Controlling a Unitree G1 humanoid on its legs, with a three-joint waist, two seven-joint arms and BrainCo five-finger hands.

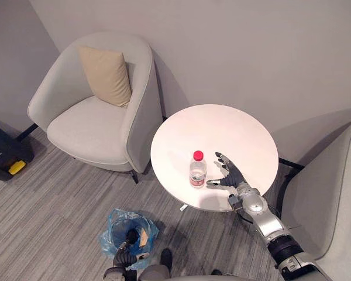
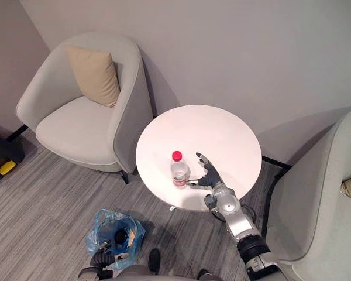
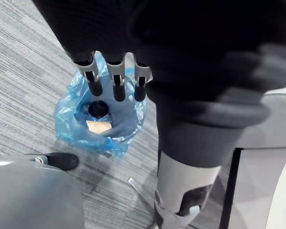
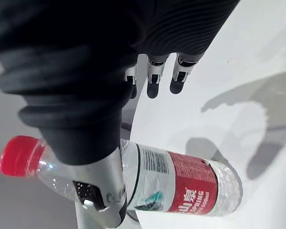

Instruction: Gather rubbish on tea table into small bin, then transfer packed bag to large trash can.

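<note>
Bottle (image 1: pixel 197 170) with the red cap stands upright near the table's (image 1: pixel 222 129) front edge. The right hand (image 1: pixel 229 174) is spread wide just beside it, thumb close to its label. Down at the floor, the left hand (image 3: pixel 118 85) hangs, fingers straight, above the blue-bagged small bin (image 3: pixel 71 112), scraps inside.

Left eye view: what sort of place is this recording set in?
Probably a lounge or waiting corner: an armchair with a cushion and a second armchair flank a small round table on grey carpet.
</note>
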